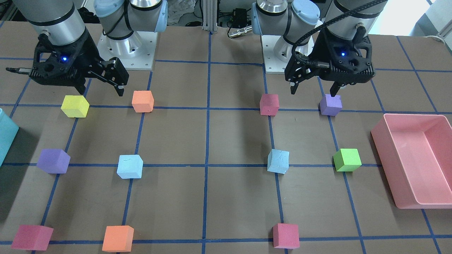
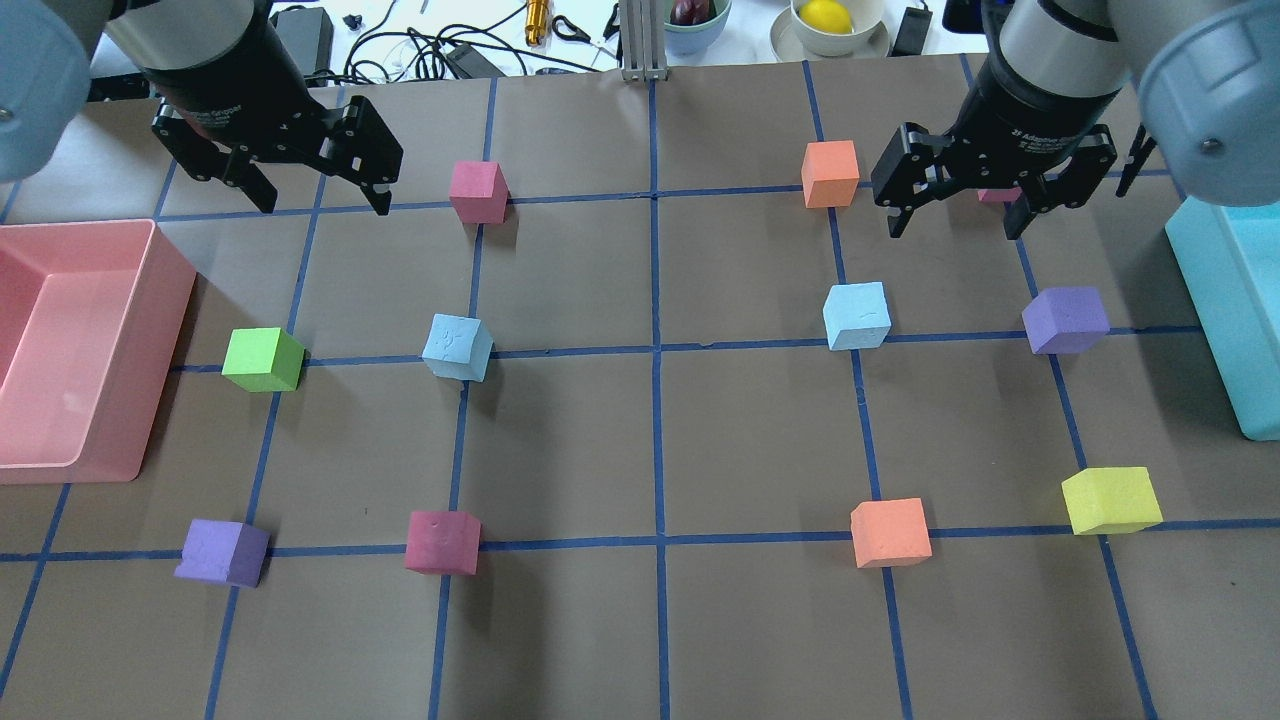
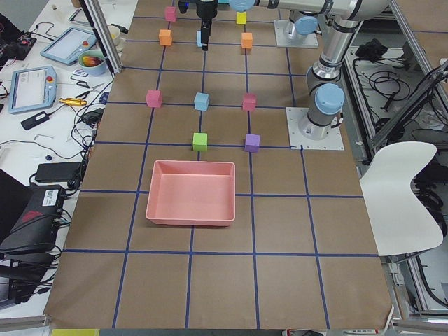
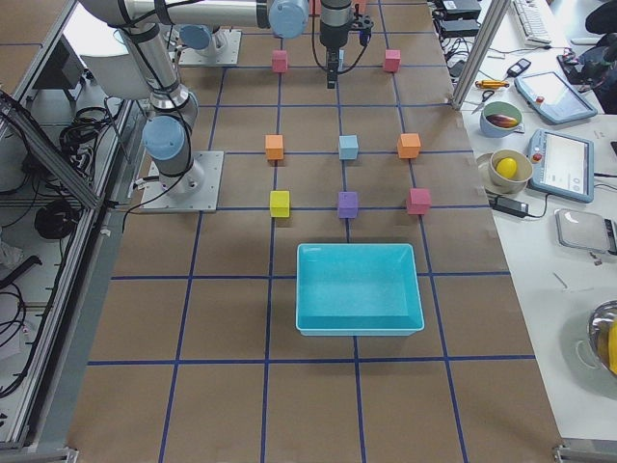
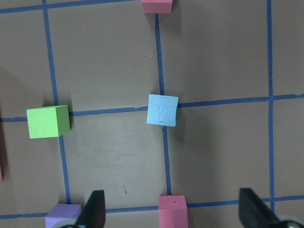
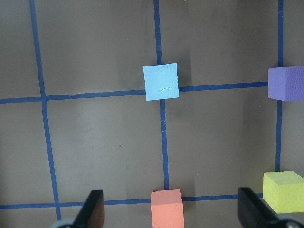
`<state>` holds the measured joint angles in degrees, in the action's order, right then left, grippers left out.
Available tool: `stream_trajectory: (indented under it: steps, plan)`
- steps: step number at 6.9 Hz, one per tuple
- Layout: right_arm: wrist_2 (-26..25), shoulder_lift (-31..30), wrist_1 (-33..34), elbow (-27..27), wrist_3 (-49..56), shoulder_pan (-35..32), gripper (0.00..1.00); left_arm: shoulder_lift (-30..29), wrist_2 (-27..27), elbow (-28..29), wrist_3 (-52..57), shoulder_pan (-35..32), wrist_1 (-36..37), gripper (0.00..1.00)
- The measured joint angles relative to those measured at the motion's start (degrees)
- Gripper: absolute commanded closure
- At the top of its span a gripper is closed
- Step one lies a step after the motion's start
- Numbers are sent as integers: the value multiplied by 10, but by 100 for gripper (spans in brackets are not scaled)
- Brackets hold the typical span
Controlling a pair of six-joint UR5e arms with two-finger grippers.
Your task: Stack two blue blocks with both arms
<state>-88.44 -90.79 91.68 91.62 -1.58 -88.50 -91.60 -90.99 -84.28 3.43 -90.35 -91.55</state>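
Note:
Two pale blue blocks rest on the table, apart. One (image 2: 457, 347) lies on my left side and shows in the front view (image 1: 278, 161) and the left wrist view (image 5: 162, 109). The other (image 2: 857, 315) lies on my right side and shows in the front view (image 1: 130, 166) and the right wrist view (image 6: 161, 81). My left gripper (image 2: 325, 205) (image 1: 314, 91) is open and empty, high above the table. My right gripper (image 2: 954, 230) (image 1: 102, 92) is likewise open and empty. Each blue block lies in about the same grid row as its gripper.
A pink bin (image 2: 170, 380) stands at the left table end and a teal bin (image 2: 1215, 300) at the right. Green (image 2: 262, 358), purple (image 2: 1065, 320), red (image 2: 442, 540), orange (image 2: 890, 532) and yellow (image 2: 1110, 500) cubes sit on grid crossings around the blue blocks.

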Motion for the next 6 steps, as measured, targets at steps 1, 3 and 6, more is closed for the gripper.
stream_trajectory:
  steps: [1,3,6]
  plan:
    - [0,0,0,0,0,0,0,-1,0,-1,0,0,0,0]
    - [0,0,0,0,0,-1,0,-16,0,-7,2,0,-1,0]
    - [0,1,0,1,1,-1,0,-56,2,-100,1,2,99,0]
